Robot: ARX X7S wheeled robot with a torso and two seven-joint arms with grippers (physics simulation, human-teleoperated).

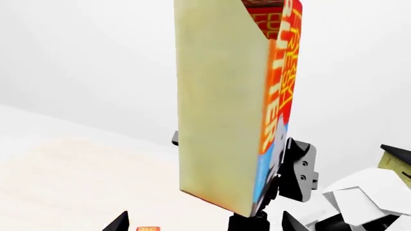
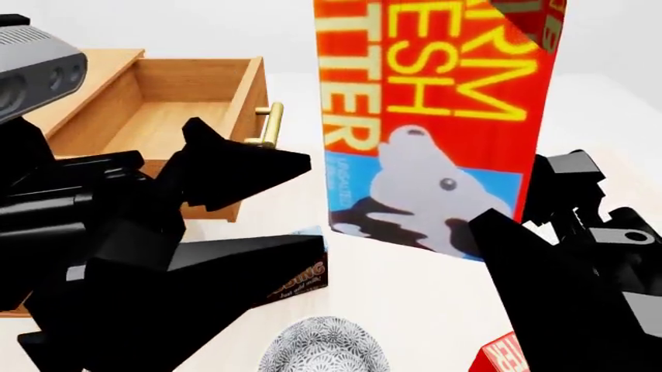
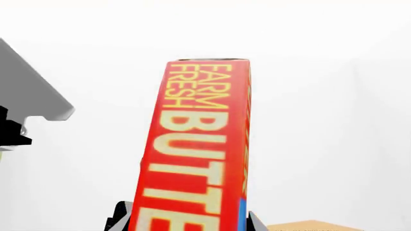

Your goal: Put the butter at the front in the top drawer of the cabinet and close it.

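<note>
The right tool [image 3: 186, 226] gripped the butter [image 2: 435, 124] upright, raised above the tabletop [image 2: 414, 302], right of the open top drawer [image 2: 176, 116]. The left tool [image 2: 232, 209] stood spread, holding nothing.

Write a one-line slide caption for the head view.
Right gripper holds the butter upright near the open top drawer.

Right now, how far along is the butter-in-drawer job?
Done: the top drawer stands open and the butter is lifted off the table, shut in the right tool. In hand: carrying it toward the cabinet. Left: set it in the drawer, let go, close it.
</note>
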